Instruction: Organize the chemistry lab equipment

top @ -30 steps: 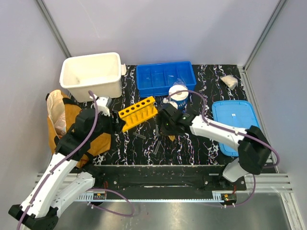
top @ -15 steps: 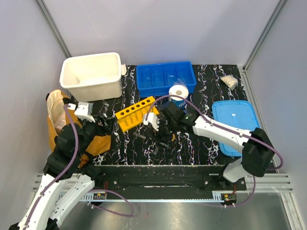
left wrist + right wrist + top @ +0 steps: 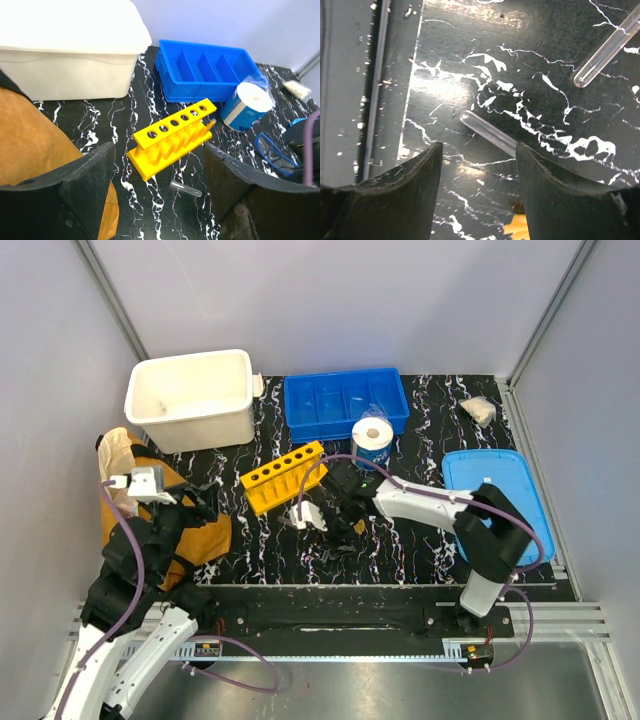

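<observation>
The yellow test-tube rack (image 3: 285, 477) (image 3: 175, 132) lies on the black marbled table with its holes empty. A clear tube (image 3: 186, 188) lies just in front of it. My left gripper (image 3: 205, 510) (image 3: 160, 155) is open and empty, held back over the tan bag to the left of the rack. My right gripper (image 3: 328, 530) (image 3: 479, 147) points down at the table, open, with a tube (image 3: 487, 132) lying just beyond its right finger (image 3: 555, 190). A second tube (image 3: 610, 47) lies farther off. A small yellow piece (image 3: 517, 230) shows under the right finger. Blue-rimmed goggles (image 3: 272, 152) lie by the right arm.
A white bin (image 3: 190, 395) and a blue divided tray (image 3: 345, 400) stand at the back. A paper roll in blue wrapper (image 3: 373, 435) stands behind the right arm. A blue lid (image 3: 495, 490) lies at the right, a tan bag (image 3: 120, 465) at the left edge.
My left gripper has pulled back from the rack toward the left and up. My right gripper has swung left and down over the loose tubes.
</observation>
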`<state>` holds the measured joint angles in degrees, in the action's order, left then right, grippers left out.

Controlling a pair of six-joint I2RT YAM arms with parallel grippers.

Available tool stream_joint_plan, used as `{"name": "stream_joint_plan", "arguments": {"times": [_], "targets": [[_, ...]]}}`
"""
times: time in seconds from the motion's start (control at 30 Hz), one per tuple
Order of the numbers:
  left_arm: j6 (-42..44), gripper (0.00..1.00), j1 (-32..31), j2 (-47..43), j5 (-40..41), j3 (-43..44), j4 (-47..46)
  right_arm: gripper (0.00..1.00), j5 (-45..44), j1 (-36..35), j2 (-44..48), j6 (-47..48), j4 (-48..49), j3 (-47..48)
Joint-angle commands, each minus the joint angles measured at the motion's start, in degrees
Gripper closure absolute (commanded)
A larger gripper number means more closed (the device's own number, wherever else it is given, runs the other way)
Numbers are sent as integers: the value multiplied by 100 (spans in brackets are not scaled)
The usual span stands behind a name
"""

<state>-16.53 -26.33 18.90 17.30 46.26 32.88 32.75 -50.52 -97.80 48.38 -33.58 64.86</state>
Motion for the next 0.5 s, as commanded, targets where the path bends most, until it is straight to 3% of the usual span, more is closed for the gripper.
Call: {"name": "stream_joint_plan", "arguments": {"times": [0.0,0.47], "targets": [[-113,24,13,-315,546,-38,-291,36,83,42,-476,742,18,475],[-166,21,5,-413,722,-64,-291,44,-603,25,-705,1156,511,53]]}}
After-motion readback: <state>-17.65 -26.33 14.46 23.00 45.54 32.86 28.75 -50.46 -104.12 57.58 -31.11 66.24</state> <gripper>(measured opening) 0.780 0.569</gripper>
